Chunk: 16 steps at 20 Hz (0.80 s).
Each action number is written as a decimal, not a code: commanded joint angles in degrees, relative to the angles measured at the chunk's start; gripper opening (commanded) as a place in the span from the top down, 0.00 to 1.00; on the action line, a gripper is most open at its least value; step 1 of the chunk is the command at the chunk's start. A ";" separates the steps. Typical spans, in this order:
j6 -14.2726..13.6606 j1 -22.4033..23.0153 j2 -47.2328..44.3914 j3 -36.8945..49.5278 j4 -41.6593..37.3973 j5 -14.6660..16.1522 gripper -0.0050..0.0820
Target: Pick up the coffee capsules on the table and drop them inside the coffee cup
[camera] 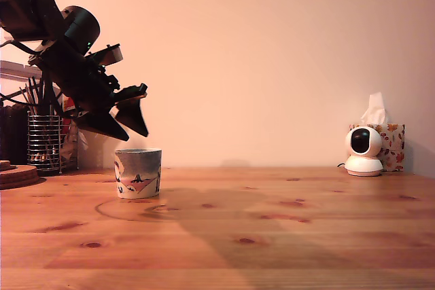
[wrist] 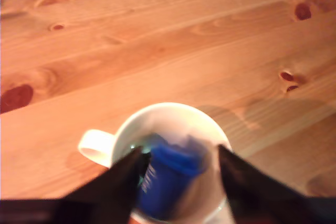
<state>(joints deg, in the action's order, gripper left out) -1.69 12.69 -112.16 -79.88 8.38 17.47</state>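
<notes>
The coffee cup (camera: 138, 173), pale with a pink, red and black pattern, stands on the pine table (camera: 272, 236) toward the exterior view's left. My gripper (camera: 132, 134) hangs just above its mouth, tilted downward. In the wrist view the cup's white inside (wrist: 173, 121) and a small handle (wrist: 94, 148) show. A blue coffee capsule (wrist: 168, 179) lies within the rim, between my dark fingers. The gripper (wrist: 181, 150) is open, with a gap between the capsule and one finger. The capsule is blurred; whether it rests on the bottom I cannot tell. I see no other capsule.
A wire utensil holder (camera: 47, 142) stands behind the cup at the exterior view's left, with round wooden coasters (camera: 17, 174) beside it. At the far right stand a white dome camera (camera: 363, 151) and a tissue box (camera: 393, 142).
</notes>
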 commanded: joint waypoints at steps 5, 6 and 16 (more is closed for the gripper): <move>-1.79 0.83 -1.42 -0.85 -0.20 0.04 0.33; -1.79 0.83 -1.42 -0.85 -0.20 0.07 0.33; -1.77 0.83 4.46 -0.85 5.53 0.07 0.96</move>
<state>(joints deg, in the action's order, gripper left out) -3.20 13.37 -110.52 -79.92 13.98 17.47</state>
